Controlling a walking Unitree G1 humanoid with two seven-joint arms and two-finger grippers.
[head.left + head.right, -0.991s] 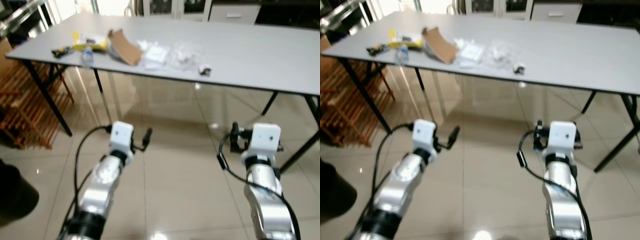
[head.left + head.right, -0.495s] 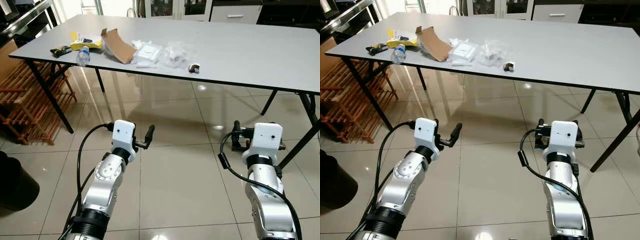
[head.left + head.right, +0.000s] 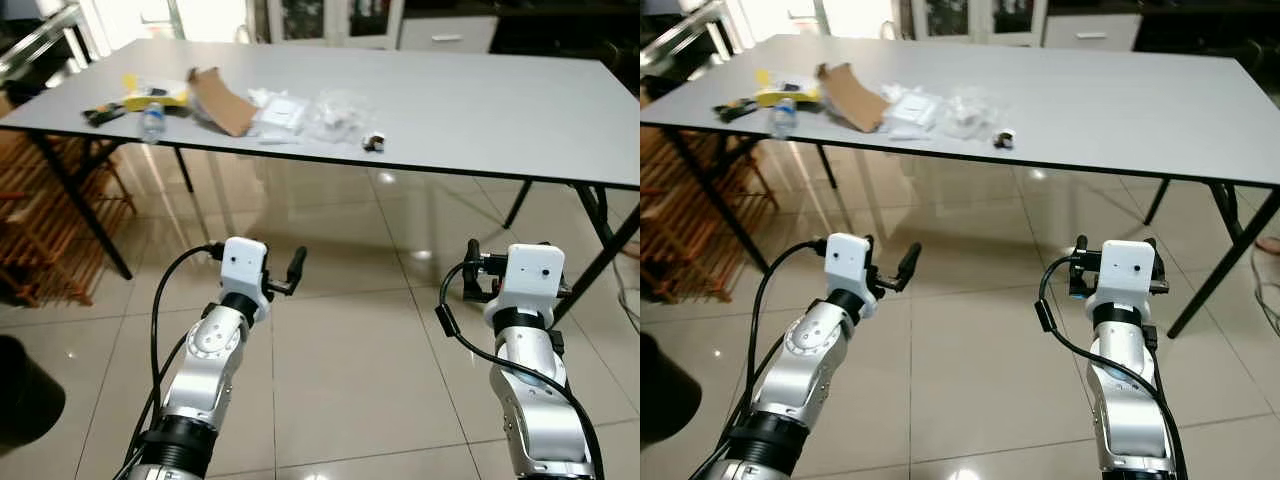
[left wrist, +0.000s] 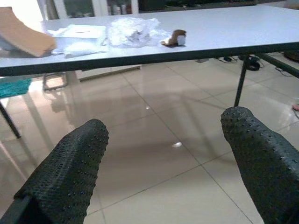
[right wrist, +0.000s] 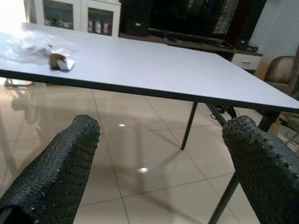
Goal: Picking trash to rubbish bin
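Several light scraps upper left on table [image 3: 480, 110] | crumpled plastic wrap [image 3: 340, 112]: soft, slippery, pinched at a fold | cardboard flap [image 3: 222, 98]: stiff, taken by its edge | left gripper [image 4: 163, 168] and right gripper [image 5: 159, 163] held wide apart, empty.

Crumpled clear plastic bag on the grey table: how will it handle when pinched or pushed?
The crumpled clear plastic bag looks thin and puffed, so it is probably very light and floppy, collapsing under a pinch. On the smooth grey table a push would likely slide it. It touches the white packet, which may get dragged along.
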